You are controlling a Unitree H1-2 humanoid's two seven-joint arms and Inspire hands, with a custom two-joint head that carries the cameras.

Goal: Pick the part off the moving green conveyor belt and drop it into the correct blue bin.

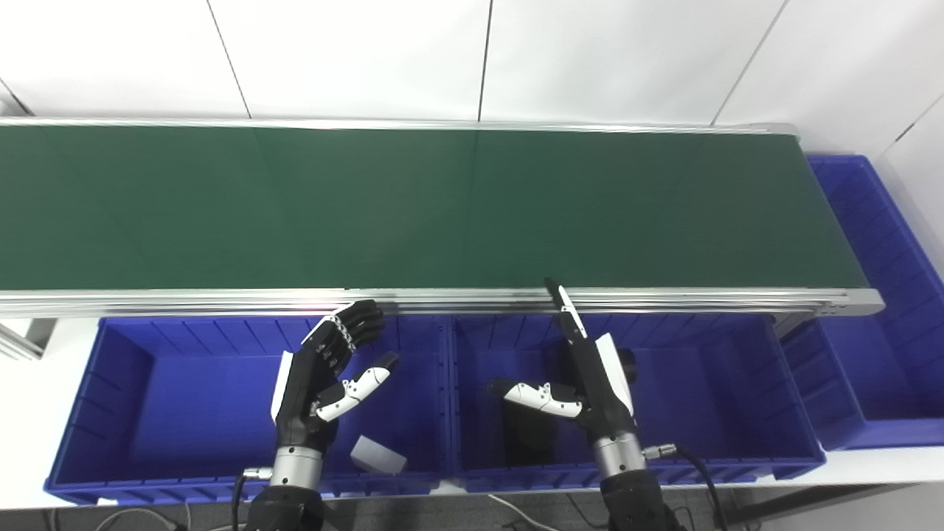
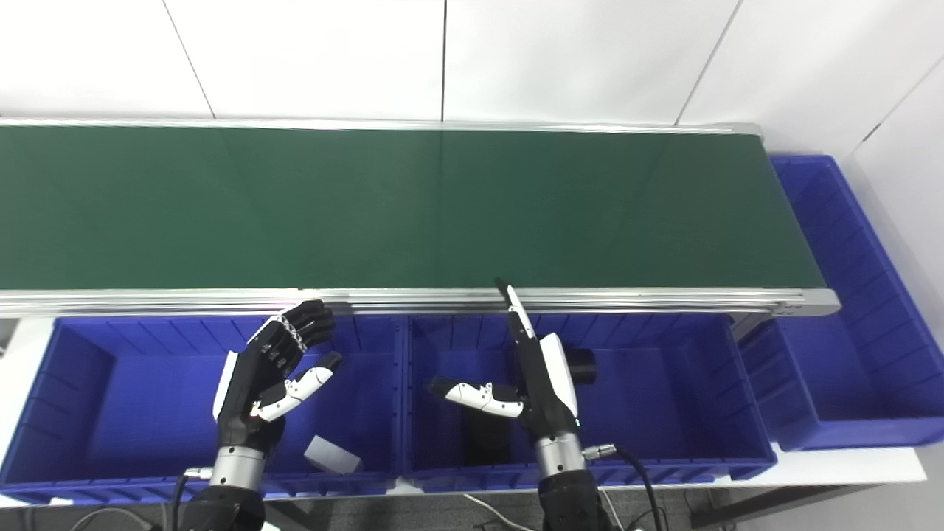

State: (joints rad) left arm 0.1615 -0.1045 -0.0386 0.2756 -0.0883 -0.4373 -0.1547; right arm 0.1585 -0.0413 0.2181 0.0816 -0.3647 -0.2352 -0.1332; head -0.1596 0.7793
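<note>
The green conveyor belt (image 1: 442, 206) runs across the view with no part on it. Below its near rail stand two blue bins. My left hand (image 1: 324, 376) hovers open over the left bin (image 1: 110, 413), fingers curled forward, thumb out. A white block (image 1: 377, 455) lies on that bin's floor beside the wrist. My right hand (image 1: 582, 376) hovers open over the middle bin (image 1: 723, 413), fingers straight toward the belt rail, thumb pointing left. Dark parts lie in this bin: a black cylinder (image 2: 582, 366) behind the hand and a black piece (image 1: 527, 435) under the thumb.
A third blue bin (image 1: 877, 310) stands at the belt's right end, under its roller. The aluminium rail (image 1: 457, 301) borders the belt's near side. White wall panels rise behind. Cables trail from both wrists at the bottom edge.
</note>
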